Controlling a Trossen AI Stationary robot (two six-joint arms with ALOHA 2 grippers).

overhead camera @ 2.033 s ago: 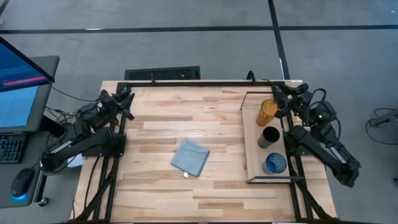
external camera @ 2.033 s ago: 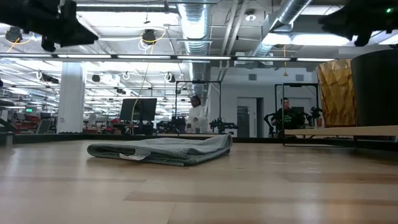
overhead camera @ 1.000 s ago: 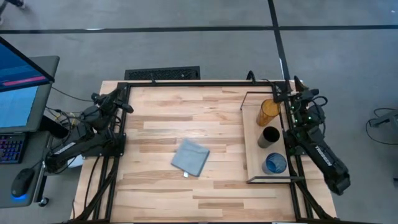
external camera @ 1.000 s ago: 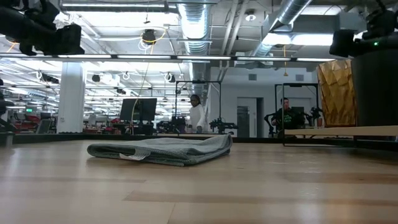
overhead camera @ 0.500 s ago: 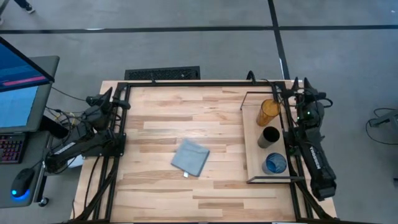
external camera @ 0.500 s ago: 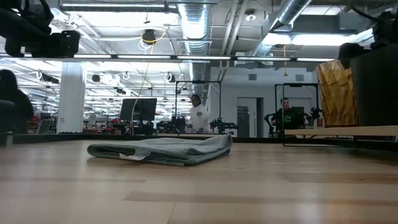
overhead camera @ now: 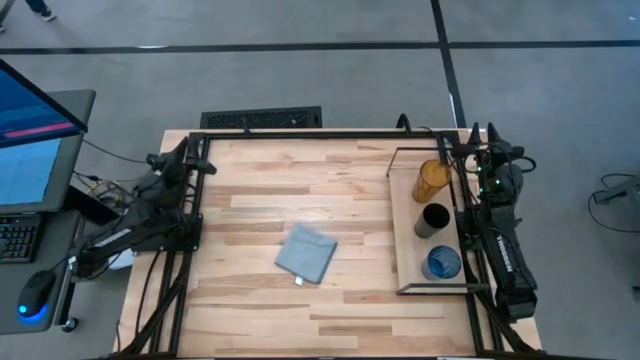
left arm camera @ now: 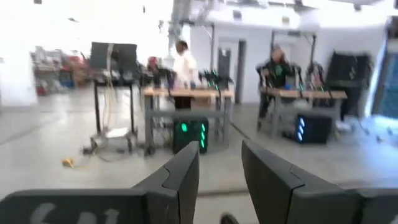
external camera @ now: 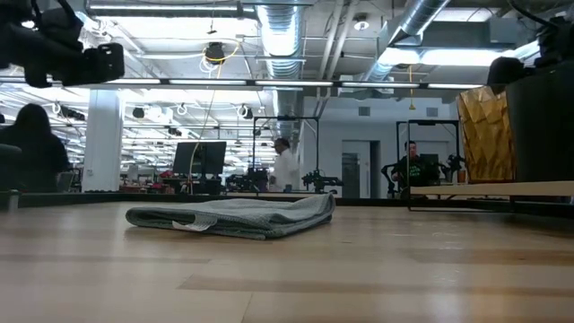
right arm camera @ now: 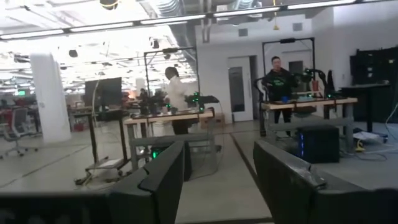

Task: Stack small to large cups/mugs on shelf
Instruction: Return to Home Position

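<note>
The shelf, a light wood board in a black wire frame, lies along the table's right side. On it, standing upright in a row from far to near, are the amber tumbler, the black cup and the blue cup. The low view shows the tumbler and the black cup on the board. My left gripper is at the table's far left edge, open and empty. My right gripper is past the shelf's far right corner, open and empty.
A grey-blue folded cloth lies near the table's middle, also in the low view. A monitor and keyboard stand left of the table. People show in the room beyond, one dark figure close by on the left.
My right arm has drawn away from the amber tumbler toward the table's right edge and now lies folded along that edge, its gripper pointing to the far side. The cups have stayed where they were. A dark figure has come into the low view at the left.
</note>
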